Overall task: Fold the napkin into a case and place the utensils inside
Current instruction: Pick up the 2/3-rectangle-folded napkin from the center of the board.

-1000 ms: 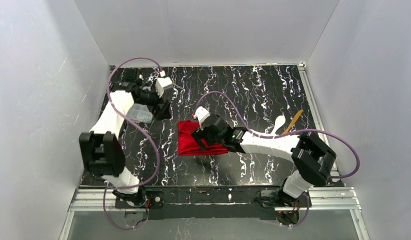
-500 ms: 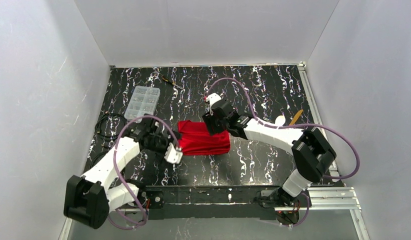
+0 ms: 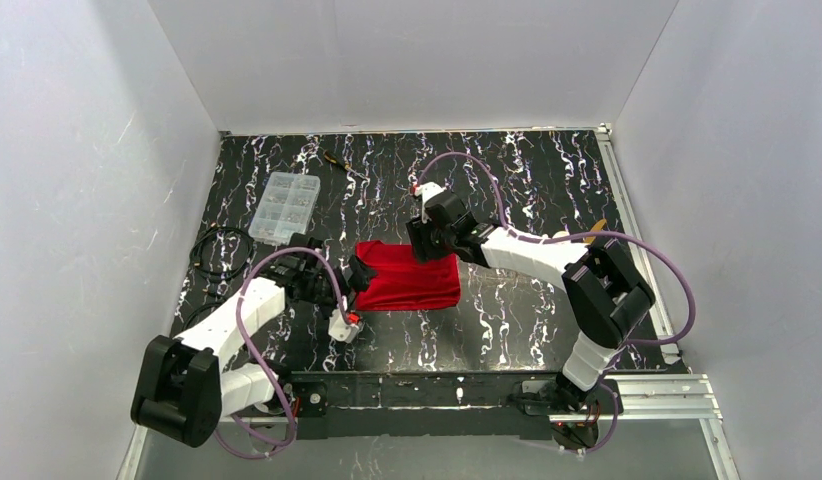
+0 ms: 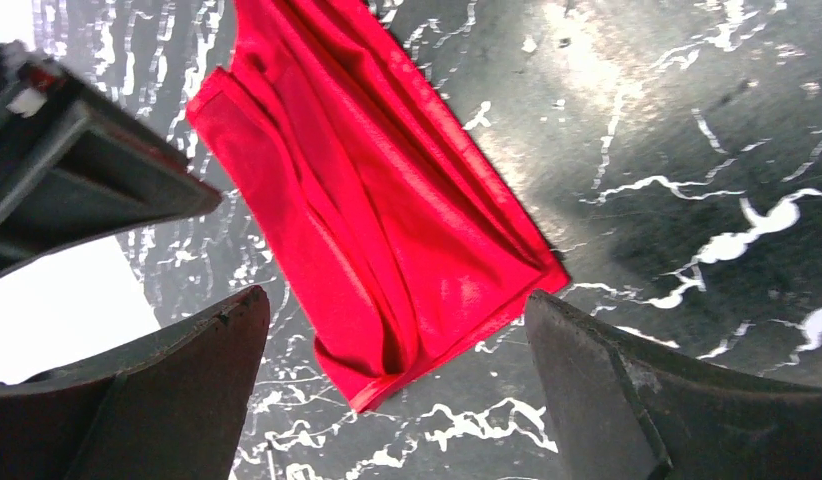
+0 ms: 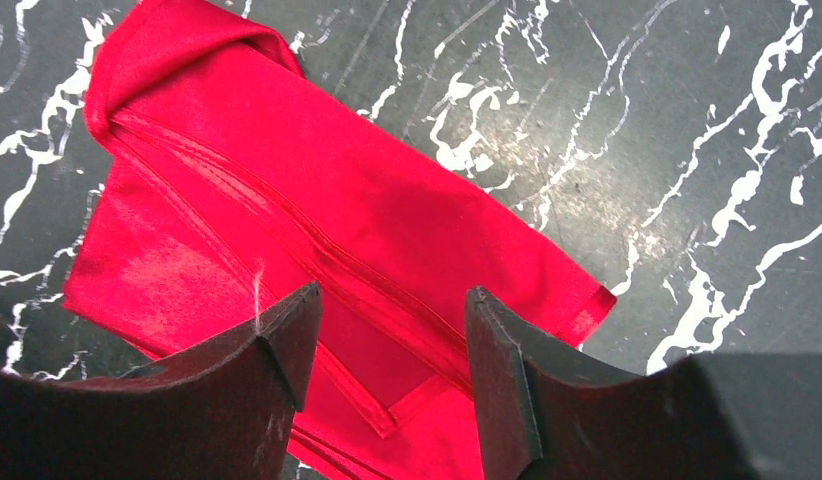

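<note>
On the black desk point(image 3: 527, 170) the folded napkin point(image 3: 407, 280) is laid at centre, flanked by the left tool point(image 4: 392, 310), spread wide, and the right tool point(image 5: 389, 295), parted over its upper edge, seemingly for a further fold.

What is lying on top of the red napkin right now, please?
No object lies on the napkin; both wrist views show only its own folded layers. From above, the right hand covers part of its far edge, and the inside of the folds is hidden.

White arm links point(image 3: 230, 321) with black joints point(image 3: 177, 385), looping purple cables point(image 3: 465, 156), and dark wedge-shaped fingers point(image 5: 237, 400).
</note>
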{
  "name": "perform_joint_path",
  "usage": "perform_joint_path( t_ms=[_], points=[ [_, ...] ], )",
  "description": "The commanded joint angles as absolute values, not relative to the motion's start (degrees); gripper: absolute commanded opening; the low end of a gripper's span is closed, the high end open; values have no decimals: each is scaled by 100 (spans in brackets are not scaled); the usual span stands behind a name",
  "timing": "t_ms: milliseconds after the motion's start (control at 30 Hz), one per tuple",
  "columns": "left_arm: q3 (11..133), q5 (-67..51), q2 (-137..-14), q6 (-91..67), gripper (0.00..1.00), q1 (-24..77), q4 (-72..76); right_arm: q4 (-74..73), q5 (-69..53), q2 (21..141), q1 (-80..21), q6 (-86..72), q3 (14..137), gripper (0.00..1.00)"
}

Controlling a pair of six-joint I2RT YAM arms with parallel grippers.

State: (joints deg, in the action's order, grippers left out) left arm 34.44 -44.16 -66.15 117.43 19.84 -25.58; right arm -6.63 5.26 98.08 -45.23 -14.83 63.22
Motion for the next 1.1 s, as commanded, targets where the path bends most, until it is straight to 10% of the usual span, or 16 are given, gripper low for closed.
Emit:
perform_joint_path(
  t_ms=[0, 200, 1067],
  points=[
    [3259, -4309, -6708, 12819, 98, 1995, -3044, -197, 338, 9822, -4509, -1599, 6417, 64],
    [3138, -4069, -7045, 13343, 97, 1990, -2832, -53, 264, 9806, -4468, -1654, 6401, 65],
    [1914, -4026, -7174, 13163, 41, 1946, -118, 660, -475, 10501, -4403, -2214, 6179, 57]
  ],
)
